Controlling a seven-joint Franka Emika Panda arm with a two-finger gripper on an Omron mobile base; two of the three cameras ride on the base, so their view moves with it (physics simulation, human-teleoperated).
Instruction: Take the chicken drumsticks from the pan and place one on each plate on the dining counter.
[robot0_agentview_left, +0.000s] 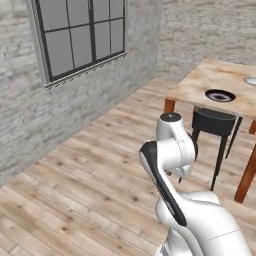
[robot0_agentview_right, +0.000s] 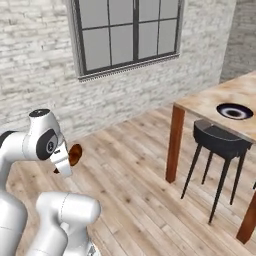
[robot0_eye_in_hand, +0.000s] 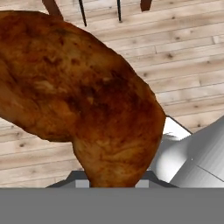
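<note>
Floorboards (robot0_agentview_right: 135, 200) of pale wood run under everything, below a whitewashed brick wall (robot0_agentview_right: 35, 60) with a dark-framed window (robot0_agentview_right: 127, 32). The dining counter (robot0_agentview_left: 215, 82) stands at the right, marbled beige on reddish legs, with a black stool (robot0_agentview_right: 220, 142) tucked against its near edge. The left base view catches two plates on it: the dark-rimmed plate (robot0_agentview_left: 220, 95) near the edge and a sliver of the pale plate (robot0_agentview_left: 250, 81) well beyond it, cut by the frame; the right base view gives the dark-rimmed one alone. The gripper (robot0_agentview_right: 64, 164) hangs low by the arm's elbow, well apart from the counter, narrowed onto a chicken drumstick (robot0_agentview_right: 75, 154). From the hand view the drumstick looms glossy brown over the boards, its narrow end between the fingertips.
</note>
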